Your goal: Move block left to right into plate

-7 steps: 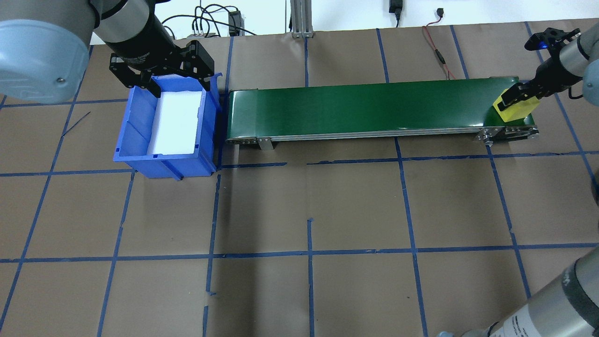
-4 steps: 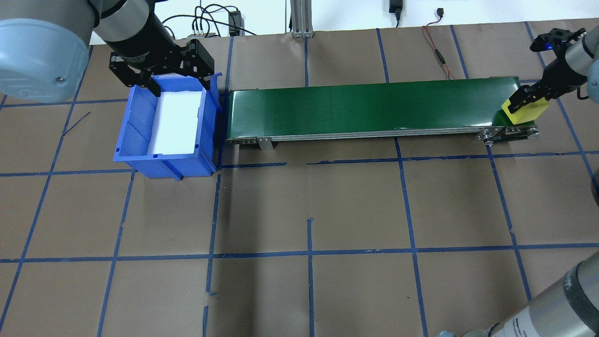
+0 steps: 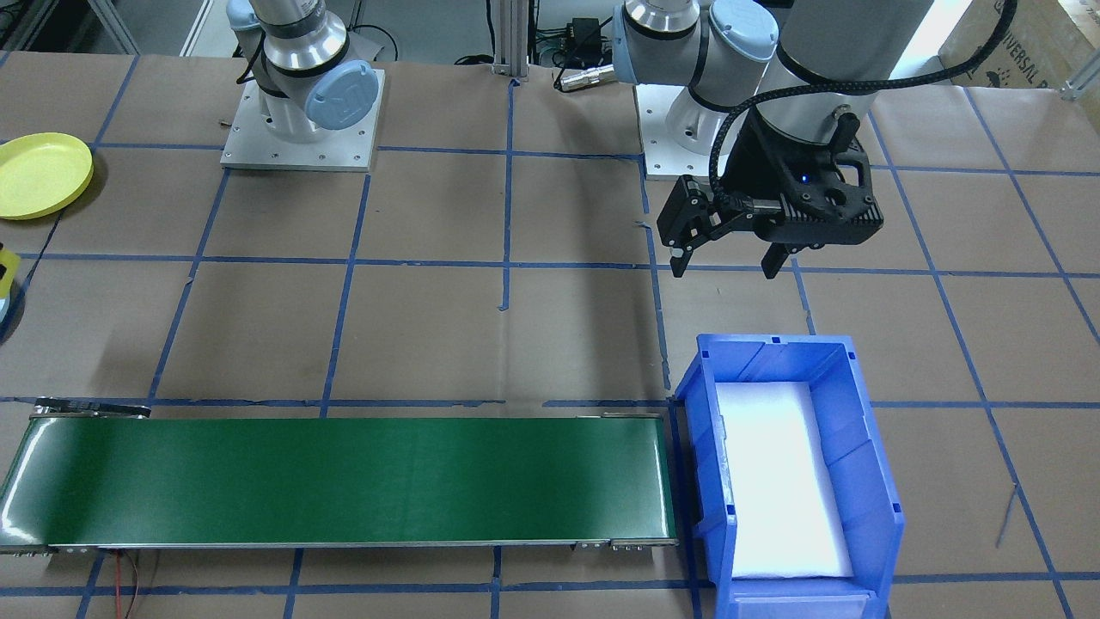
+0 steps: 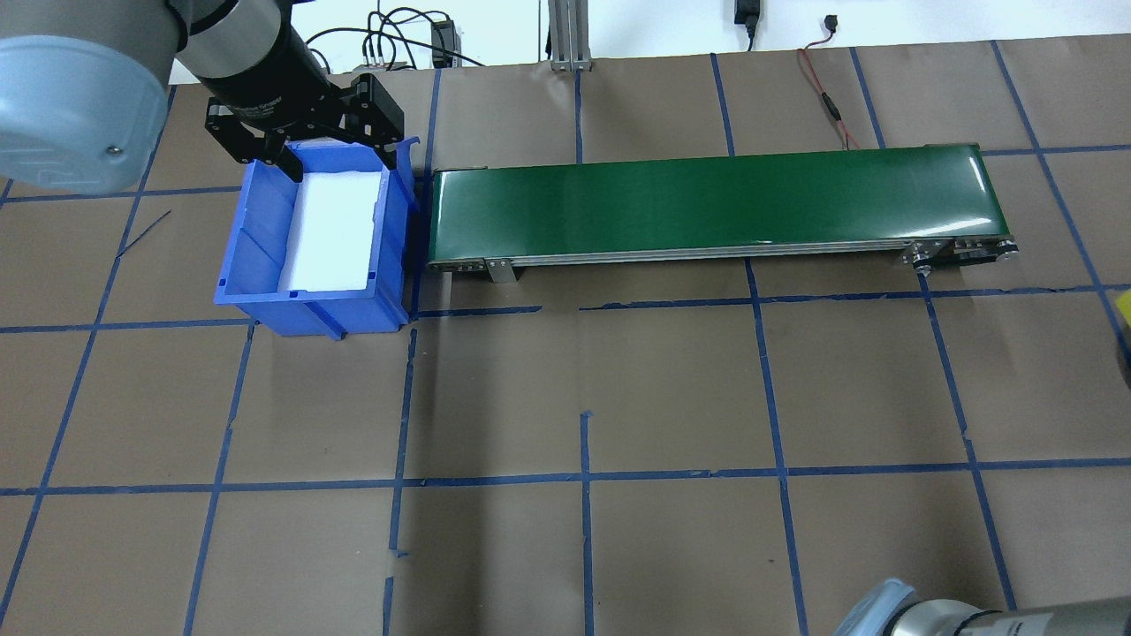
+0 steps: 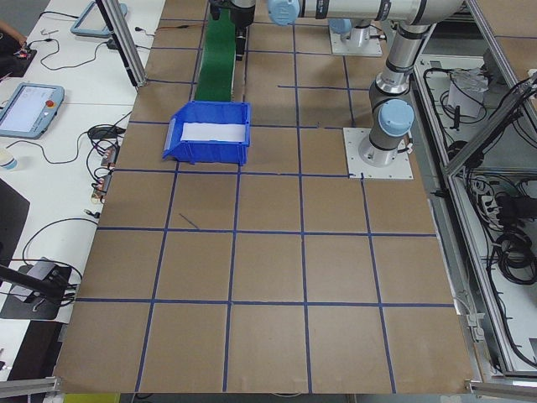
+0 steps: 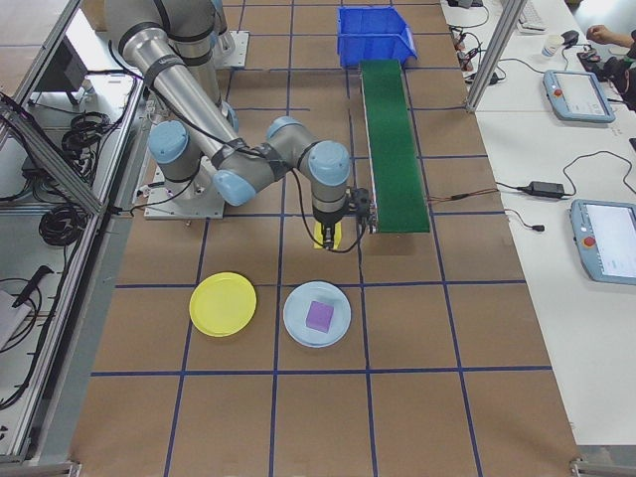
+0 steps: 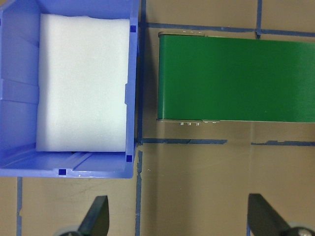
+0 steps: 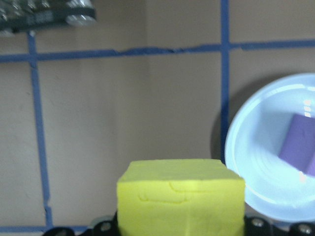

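we carry the yellow foam block [image 8: 180,196] pinched in the right gripper [image 6: 331,235], off the green conveyor belt [image 4: 716,205]; placement in the yellow plastic plate [image 6: 224,303] remains; left gripper [image 3: 729,258] spread

Left pincer [image 4: 305,141] spread above blue bin [image 4: 256,265]; bare green conveyor [image 4: 707,201] alongside

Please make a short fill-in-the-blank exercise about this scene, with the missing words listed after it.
1. The right gripper holds a block whose colour is ____.
2. The purple block lies in the ____ plate.
3. The bin holds only a ____ foam pad.
4. The left gripper has its jaws ____.

Missing words: yellow; blue; white; open
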